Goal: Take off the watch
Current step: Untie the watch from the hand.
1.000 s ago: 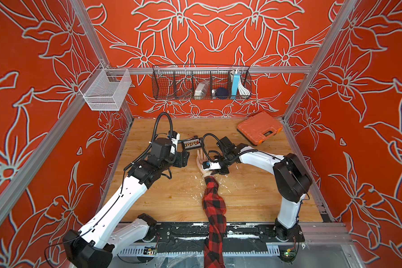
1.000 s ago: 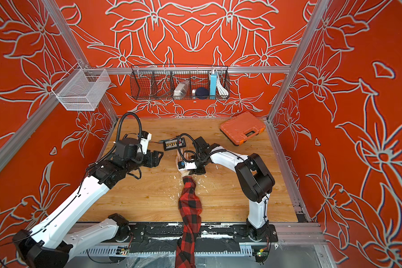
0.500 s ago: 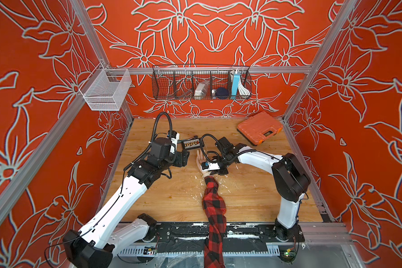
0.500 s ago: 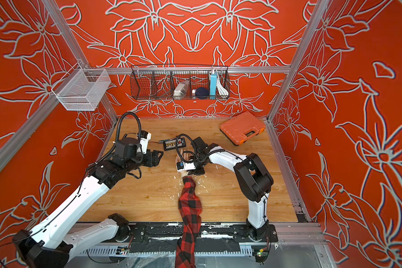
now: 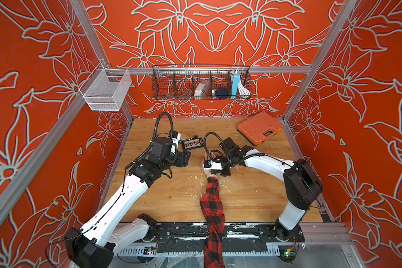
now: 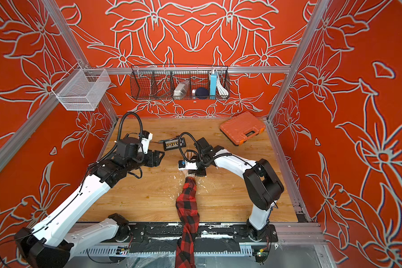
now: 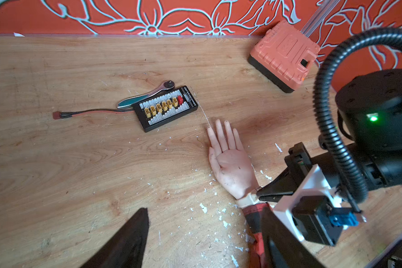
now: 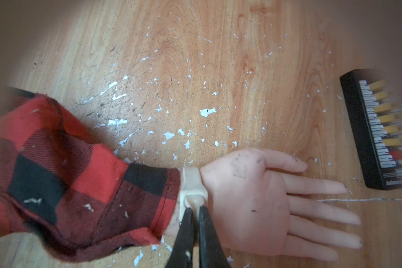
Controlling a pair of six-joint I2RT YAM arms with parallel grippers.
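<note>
One smooth cream watch (image 8: pixel 191 180) pinched, right tool (image 8: pixel 195 208)

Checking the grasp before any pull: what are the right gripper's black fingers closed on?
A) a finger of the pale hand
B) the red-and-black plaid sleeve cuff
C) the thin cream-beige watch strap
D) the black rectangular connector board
C: in the right wrist view the right gripper pinches the thin cream-beige watch strap, between the red-and-black plaid cuff and the pale palm-up hand.
</note>
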